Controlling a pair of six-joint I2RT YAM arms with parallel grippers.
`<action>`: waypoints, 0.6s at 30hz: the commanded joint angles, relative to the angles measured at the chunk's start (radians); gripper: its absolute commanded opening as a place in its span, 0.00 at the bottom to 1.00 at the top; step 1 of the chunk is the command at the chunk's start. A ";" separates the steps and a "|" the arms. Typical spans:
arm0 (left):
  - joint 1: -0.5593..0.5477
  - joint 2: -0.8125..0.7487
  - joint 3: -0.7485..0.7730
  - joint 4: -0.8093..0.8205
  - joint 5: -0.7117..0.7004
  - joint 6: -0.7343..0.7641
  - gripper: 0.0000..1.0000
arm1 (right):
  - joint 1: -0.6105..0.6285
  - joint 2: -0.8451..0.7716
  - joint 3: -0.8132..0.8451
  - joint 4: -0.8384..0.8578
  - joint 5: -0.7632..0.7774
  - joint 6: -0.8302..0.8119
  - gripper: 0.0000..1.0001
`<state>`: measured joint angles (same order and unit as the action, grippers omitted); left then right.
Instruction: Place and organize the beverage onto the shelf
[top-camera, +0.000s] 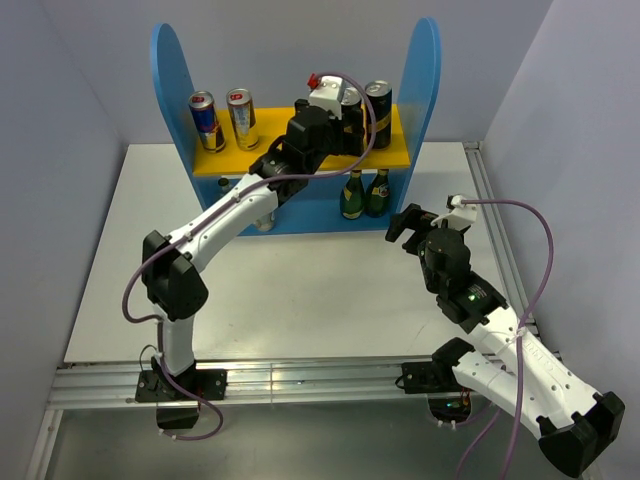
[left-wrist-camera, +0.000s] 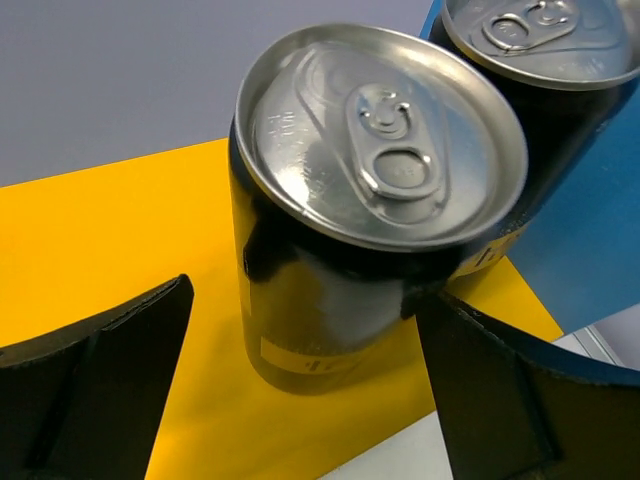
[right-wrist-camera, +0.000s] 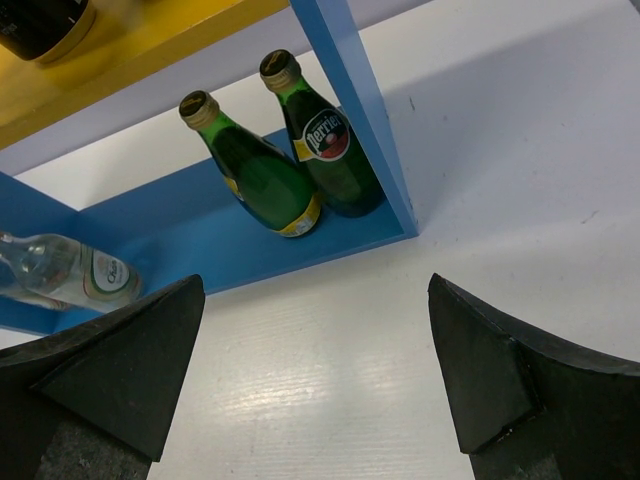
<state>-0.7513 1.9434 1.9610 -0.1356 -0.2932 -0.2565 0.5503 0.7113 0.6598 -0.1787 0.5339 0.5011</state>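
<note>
On the yellow upper board (top-camera: 225, 160) of the shelf (top-camera: 172, 70), a blue-and-silver can (top-camera: 205, 120) and a gold can (top-camera: 241, 117) stand upright side by side at the left end.

Further right on the same board, the left tool (left-wrist-camera: 305, 320) is spread around a black-and-gold can (left-wrist-camera: 380, 160). The can stands upright with its long axis vertical and its pull-tab top facing the wrist camera. Its left finger (left-wrist-camera: 90, 390) is well apart from the can wall. Its right finger (left-wrist-camera: 520, 400) is just beside the wall, and I cannot tell whether the two touch. A second black-and-gold can (left-wrist-camera: 545, 40) stands just beyond the first, against the blue right panel.

The can appears set down and let go, so the next move is likely a withdrawal. That move depends on the can sitting straight ahead between the fingers. The tool should back out along its own reach, because sliding sideways to the right could push one can into the other.

On the lower level, a clear bottle (right-wrist-camera: 60, 270) lies tilted at the left. Two green bottles (right-wrist-camera: 255, 170) (right-wrist-camera: 325, 140) stand upright in the right corner.

The right tool (right-wrist-camera: 315, 330) hangs over the bench (top-camera: 300, 290), spread wide and holding nothing. It is nearer the lower level than the left tool is.
</note>
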 joint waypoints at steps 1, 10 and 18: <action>-0.010 -0.093 -0.030 0.044 -0.003 -0.007 0.99 | 0.005 0.001 -0.012 0.035 0.015 0.011 1.00; -0.083 -0.282 -0.284 0.050 -0.072 -0.015 0.99 | 0.005 -0.007 -0.014 0.033 0.035 0.010 1.00; -0.204 -0.612 -0.736 -0.004 -0.252 -0.161 0.99 | 0.007 -0.064 -0.029 0.071 -0.104 -0.013 1.00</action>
<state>-0.9127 1.4582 1.3628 -0.1123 -0.4129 -0.3317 0.5503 0.6849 0.6289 -0.1680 0.5091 0.4999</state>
